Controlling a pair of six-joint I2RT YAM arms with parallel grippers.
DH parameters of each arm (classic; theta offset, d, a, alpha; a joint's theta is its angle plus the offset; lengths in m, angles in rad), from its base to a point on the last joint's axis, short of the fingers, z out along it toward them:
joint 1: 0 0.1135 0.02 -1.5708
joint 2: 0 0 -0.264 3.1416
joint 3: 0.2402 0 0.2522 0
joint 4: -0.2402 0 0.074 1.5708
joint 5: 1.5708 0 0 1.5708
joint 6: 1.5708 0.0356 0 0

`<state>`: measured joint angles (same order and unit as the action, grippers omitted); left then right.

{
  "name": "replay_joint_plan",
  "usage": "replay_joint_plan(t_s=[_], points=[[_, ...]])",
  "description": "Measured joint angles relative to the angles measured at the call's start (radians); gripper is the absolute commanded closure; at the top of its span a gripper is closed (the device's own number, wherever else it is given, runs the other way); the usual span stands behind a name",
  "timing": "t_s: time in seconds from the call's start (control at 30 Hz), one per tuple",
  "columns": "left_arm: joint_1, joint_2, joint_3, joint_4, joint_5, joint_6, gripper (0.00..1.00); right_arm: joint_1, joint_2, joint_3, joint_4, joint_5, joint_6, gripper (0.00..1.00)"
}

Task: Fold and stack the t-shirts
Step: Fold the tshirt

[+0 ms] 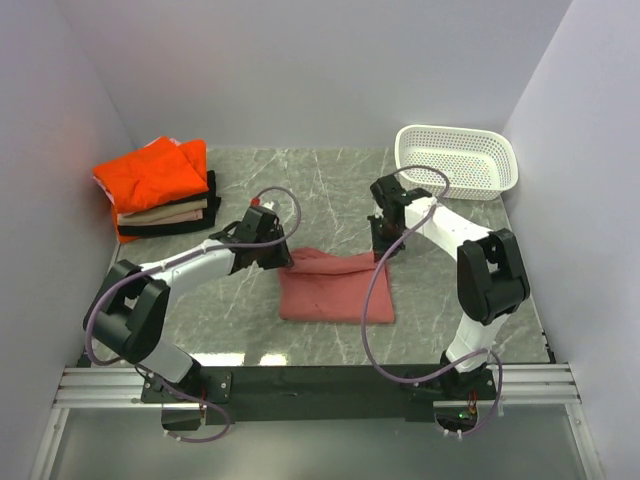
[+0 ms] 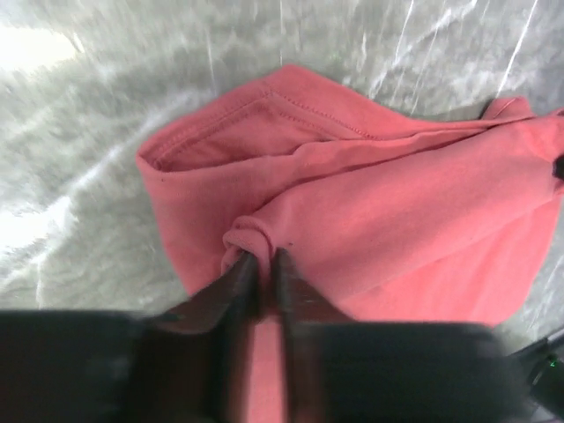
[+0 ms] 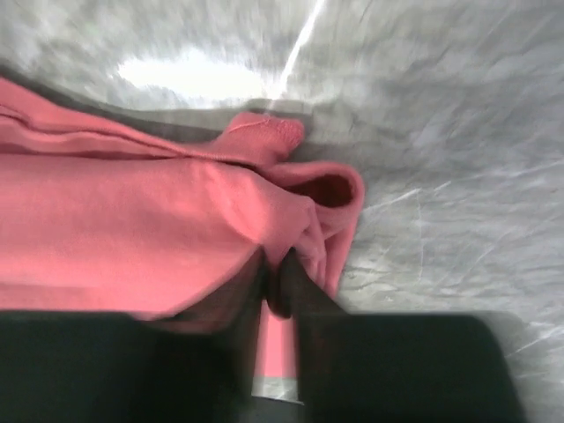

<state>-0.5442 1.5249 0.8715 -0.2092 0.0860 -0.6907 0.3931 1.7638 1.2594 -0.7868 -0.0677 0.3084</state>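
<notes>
Pinching the salmon t-shirt (image 1: 335, 292) mid-table by its far edge, left gripper (image 2: 262, 257) clamped onto cloth at the left end and right gripper (image 3: 275, 260) at the right, stretching it along its left-right axis, with the folded t-shirts (image 1: 160, 185) waiting far-left, closer to the left arm.

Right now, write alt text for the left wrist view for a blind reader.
The left gripper pinches a bunched fold of a salmon-red t-shirt. The shirt lies rumpled on a grey marbled table, a stitched hem showing at its far edge.
</notes>
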Motion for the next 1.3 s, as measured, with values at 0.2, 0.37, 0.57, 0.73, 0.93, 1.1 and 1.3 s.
replay_joint_plan(t_s=[0.2, 0.37, 0.57, 0.73, 0.93, 1.1, 1.3], points=[[0.026, -0.014, 0.104, -0.087, -0.125, 0.005, 0.22, -0.032, -0.020, 0.143, -0.010, 0.064, 0.011, 0.41], [0.053, -0.106, 0.115, -0.134, -0.216, -0.001, 0.13, -0.038, -0.163, 0.162, 0.002, 0.097, 0.032, 0.41], [0.054, -0.269, -0.053, -0.054, -0.151, -0.008, 0.12, 0.034, -0.358, 0.025, 0.072, 0.015, 0.045, 0.44], [0.054, -0.332, -0.195, -0.014, -0.074, -0.026, 0.12, 0.173, -0.325, -0.124, 0.115, -0.074, 0.062, 0.46], [0.054, -0.377, -0.262, 0.016, -0.018, -0.035, 0.12, 0.237, -0.130, -0.131, 0.132, -0.132, 0.068, 0.47], [0.054, -0.386, -0.277, 0.071, 0.022, -0.037, 0.12, 0.236, 0.088, 0.038, 0.125, -0.110, 0.068, 0.50], [0.054, -0.394, -0.331, 0.102, 0.058, -0.051, 0.12, 0.221, 0.159, 0.138, 0.168, -0.021, 0.103, 0.50]])
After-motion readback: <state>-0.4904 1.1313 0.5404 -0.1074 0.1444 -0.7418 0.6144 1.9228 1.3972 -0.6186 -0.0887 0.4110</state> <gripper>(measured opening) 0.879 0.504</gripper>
